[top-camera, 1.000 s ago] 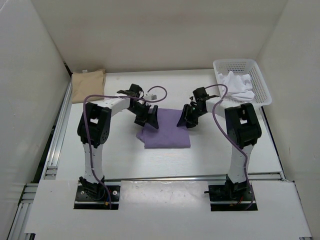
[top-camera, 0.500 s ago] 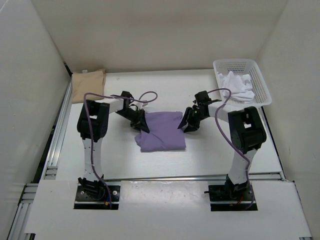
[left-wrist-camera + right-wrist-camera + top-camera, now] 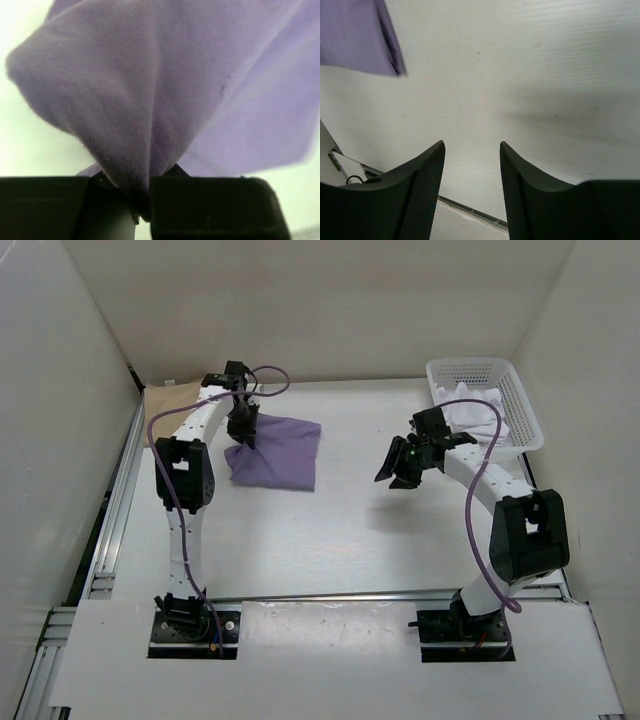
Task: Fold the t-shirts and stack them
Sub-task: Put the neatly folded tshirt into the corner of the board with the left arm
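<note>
Right gripper [image 3: 471, 145]: fingers spread, empty, over the table [image 3: 330, 530].
Purple shirt [image 3: 285, 450]: folded, far left of table, near edge lifted.
Left gripper [image 3: 244, 430]: clamped on that edge.
White shirt [image 3: 470, 412]: crumpled in basket [image 3: 527, 410], far right.
Tan shirt [image 3: 165, 398]: far-left corner.

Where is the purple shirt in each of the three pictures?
Top external: the purple shirt is left of the middle, toward the far side, pinched by the left tool.
Left wrist: it fills most of the picture, bunched into the tool at the bottom edge.
Right wrist: only a corner shows, top left.
Shared landmark: the white table under it.
</note>
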Robot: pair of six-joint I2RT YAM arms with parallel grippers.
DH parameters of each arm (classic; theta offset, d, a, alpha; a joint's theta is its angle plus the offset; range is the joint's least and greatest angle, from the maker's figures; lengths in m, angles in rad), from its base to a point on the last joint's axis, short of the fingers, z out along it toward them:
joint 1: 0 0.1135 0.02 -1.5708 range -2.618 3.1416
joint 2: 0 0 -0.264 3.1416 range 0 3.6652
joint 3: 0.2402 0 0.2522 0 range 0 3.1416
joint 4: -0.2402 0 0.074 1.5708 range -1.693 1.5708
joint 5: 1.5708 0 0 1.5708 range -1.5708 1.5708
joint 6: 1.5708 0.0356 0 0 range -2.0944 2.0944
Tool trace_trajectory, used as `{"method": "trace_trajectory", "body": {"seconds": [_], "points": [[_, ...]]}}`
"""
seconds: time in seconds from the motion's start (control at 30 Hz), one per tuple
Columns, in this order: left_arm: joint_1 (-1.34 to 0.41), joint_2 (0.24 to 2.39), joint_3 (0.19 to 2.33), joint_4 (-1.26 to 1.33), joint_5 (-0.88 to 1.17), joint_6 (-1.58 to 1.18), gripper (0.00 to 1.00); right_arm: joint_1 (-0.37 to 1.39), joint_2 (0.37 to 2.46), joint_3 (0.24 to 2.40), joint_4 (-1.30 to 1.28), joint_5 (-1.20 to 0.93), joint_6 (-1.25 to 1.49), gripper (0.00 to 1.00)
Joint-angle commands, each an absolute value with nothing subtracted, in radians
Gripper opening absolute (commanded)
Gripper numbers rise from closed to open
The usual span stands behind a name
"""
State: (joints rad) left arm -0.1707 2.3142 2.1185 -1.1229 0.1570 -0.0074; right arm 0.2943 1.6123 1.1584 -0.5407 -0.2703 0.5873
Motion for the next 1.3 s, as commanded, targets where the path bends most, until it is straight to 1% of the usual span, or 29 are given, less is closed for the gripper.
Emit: {"method": "trace_trajectory", "body": {"seconds": [0.0, 0.07, 0.1, 0.23, 0.37, 0.47, 0.57, 0.67, 0.93, 1.1, 1.27], "points": [[-0.149, 2.324, 2.161, -1.129, -0.24, 0.0, 0.1, 0.295, 1.563, 1.127, -0.583, -0.236, 0.56, 0.53], [-0.149, 2.315, 2.161, -1.051, -0.328, 0.0, 0.1, 0.295, 1.551, 1.115, -0.583, -0.236, 0.551, 0.53], [-0.149, 2.304, 2.161, -1.02, -0.406, 0.0, 0.1, 0.295, 1.539, 1.106, -0.592, -0.223, 0.551, 0.53], [-0.149, 2.281, 2.14, -0.85, -0.565, 0.0, 0.1, 0.295, 1.496, 1.08, -0.592, -0.213, 0.551, 0.53], [-0.126, 2.305, 2.247, -0.793, -0.624, 0.0, 0.1, 0.295, 1.473, 1.046, -0.592, -0.204, 0.56, 0.53], [-0.098, 2.325, 2.27, -0.762, -0.661, 0.0, 0.1, 0.295, 1.454, 1.035, -0.601, -0.186, 0.56, 0.53], [-0.06, 2.338, 2.281, -0.723, -0.673, 0.0, 0.1, 0.295, 1.443, 1.014, -0.601, -0.176, 0.56, 0.53], [-0.017, 2.338, 2.339, -0.703, -0.673, 0.0, 0.1, 0.295, 1.443, 1.014, -0.611, -0.176, 0.56, 0.53], [0.073, 2.293, 2.316, -0.621, -0.611, 0.0, 0.1, 0.295, 1.473, 1.046, -0.663, -0.167, 0.54, 0.53], [0.113, 2.355, 2.307, -0.612, -0.589, 0.0, 0.1, 0.295, 1.503, 1.092, -0.684, -0.167, 0.531, 0.53], [0.149, 2.457, 2.384, -0.594, -0.589, 0.0, 0.1, 0.295, 1.537, 1.131, -0.716, -0.158, 0.512, 0.53]]}}
